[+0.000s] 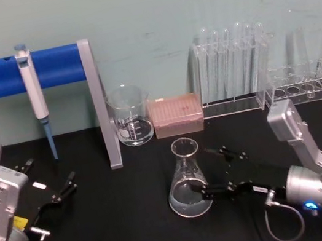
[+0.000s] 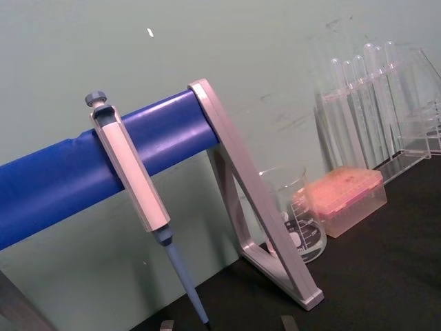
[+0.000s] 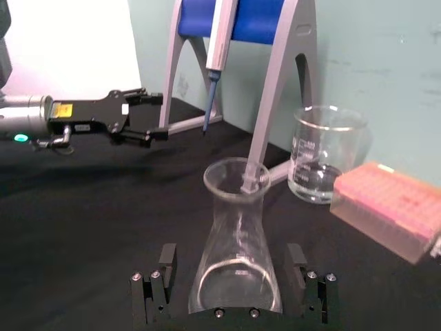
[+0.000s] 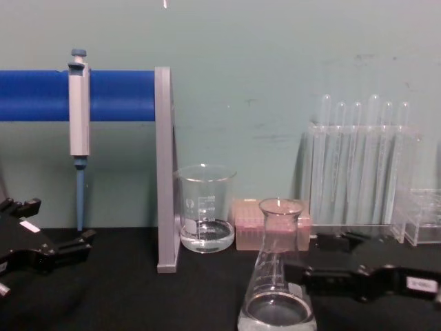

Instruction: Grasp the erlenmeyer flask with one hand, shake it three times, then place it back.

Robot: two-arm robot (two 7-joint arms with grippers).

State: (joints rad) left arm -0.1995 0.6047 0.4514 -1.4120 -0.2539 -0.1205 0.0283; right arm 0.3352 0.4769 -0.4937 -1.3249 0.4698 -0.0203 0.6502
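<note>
Stood upright on the black table [image 1: 123, 227]: the erlenmeyer flask [image 1: 188, 181], its wide base between the fingers of the right gripper [image 1: 219, 172]. Spread wide, one finger on either side, neither clearly touching the glass. Not yet grasped, by the look of it; lift, three shakes and set-down all left. Parked well off beyond the flask: the left gripper [image 1: 53, 186], also open and empty.

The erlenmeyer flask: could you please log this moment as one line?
erlenmeyer flask upright on table | right gripper open, straddling its base | left gripper idle, open
</note>
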